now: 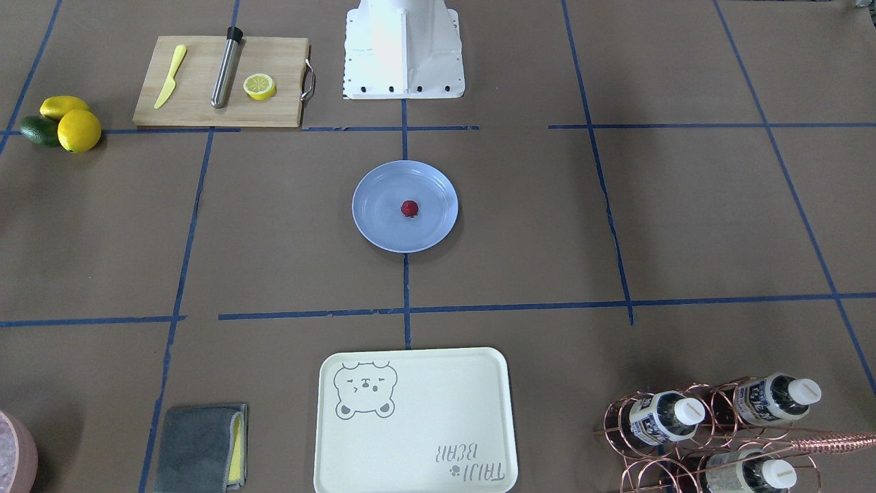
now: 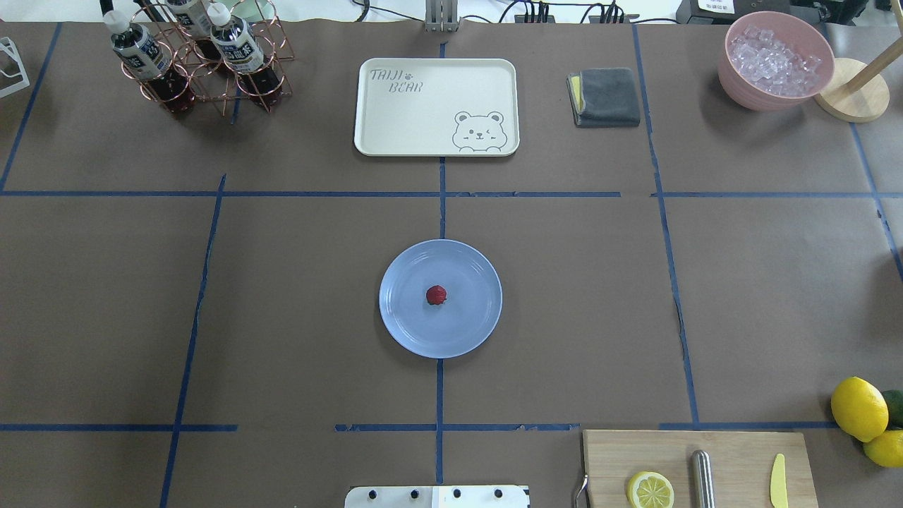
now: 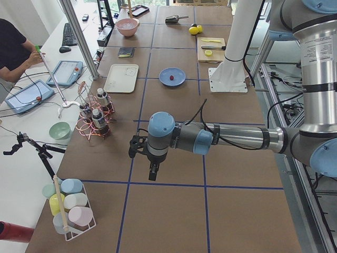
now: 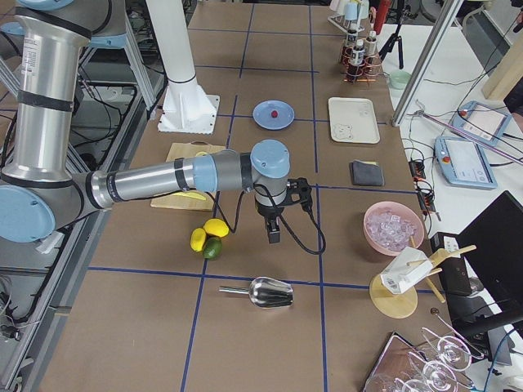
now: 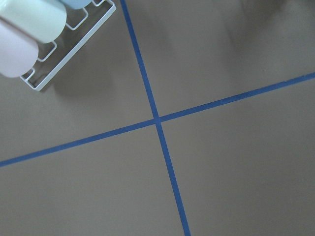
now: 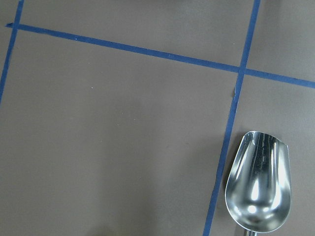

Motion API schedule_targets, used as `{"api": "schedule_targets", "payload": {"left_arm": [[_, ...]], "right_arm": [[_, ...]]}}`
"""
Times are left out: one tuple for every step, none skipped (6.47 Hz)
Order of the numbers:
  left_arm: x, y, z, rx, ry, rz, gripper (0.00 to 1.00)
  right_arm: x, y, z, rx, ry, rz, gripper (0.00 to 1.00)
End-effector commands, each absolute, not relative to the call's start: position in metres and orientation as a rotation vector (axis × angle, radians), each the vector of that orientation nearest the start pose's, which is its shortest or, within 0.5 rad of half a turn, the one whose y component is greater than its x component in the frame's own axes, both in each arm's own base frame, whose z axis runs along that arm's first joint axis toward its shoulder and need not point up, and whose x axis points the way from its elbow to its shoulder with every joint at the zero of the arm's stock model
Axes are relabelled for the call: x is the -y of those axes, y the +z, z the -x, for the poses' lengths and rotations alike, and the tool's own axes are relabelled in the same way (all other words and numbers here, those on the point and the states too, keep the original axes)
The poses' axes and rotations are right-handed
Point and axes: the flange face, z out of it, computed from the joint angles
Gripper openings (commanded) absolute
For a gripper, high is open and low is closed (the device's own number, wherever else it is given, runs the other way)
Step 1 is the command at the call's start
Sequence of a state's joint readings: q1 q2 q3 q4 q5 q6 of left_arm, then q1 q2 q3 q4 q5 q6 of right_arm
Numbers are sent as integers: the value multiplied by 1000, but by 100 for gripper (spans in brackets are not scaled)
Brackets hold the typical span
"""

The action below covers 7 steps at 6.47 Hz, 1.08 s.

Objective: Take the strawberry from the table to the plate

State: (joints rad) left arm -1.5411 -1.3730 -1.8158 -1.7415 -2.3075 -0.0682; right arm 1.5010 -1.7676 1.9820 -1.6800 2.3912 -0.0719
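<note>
The small dark-red strawberry point(image 1: 409, 208) point(image 2: 436, 295) lies in the middle of the pale blue plate point(image 1: 380, 222) point(image 2: 469, 321), which sits at the centre of the brown table point(image 1: 616, 226). Neither gripper is near it. My left gripper point(image 3: 152, 172) hangs over bare table far toward the robot's left end and shows only in the exterior left view. My right gripper point(image 4: 274, 233) hangs near the lemons point(image 4: 208, 234) at the other end and shows only in the exterior right view. I cannot tell whether either is open or shut. Both wrist views show mostly table, with part of a rack of cups in the left one and a metal scoop in the right.
A cream bear tray point(image 2: 436, 106), a grey cloth point(image 2: 605, 97), a bottle rack point(image 2: 197, 60) and a pink ice bowl point(image 2: 774, 60) line the far side. A cutting board point(image 2: 695, 469) with a lemon half lies near the base. A metal scoop point(image 6: 258, 182) lies below my right wrist.
</note>
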Motion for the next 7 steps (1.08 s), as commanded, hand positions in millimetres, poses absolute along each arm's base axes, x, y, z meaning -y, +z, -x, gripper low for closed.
{"api": "schedule_targets", "payload": {"left_arm": [[414, 613, 56, -736, 109, -202, 100], [421, 605, 54, -735, 117, -226, 100], [420, 609, 54, -734, 119, -214, 100], [419, 608, 54, -736, 113, -192, 100], [414, 614, 54, -735, 71, -78, 100], [419, 613, 54, -731, 117, -57, 100], [416, 617, 54, -733, 120, -28, 100]], "right_arm": [[410, 560, -32, 824, -169, -88, 100], [410, 562, -31, 824, -170, -84, 100], [409, 565, -32, 824, -166, -79, 100], [409, 566, -32, 823, -166, -75, 100], [410, 572, -32, 821, -163, -66, 100], [410, 572, -32, 820, -163, -66, 100], [410, 572, -32, 821, -161, -65, 100]]}}
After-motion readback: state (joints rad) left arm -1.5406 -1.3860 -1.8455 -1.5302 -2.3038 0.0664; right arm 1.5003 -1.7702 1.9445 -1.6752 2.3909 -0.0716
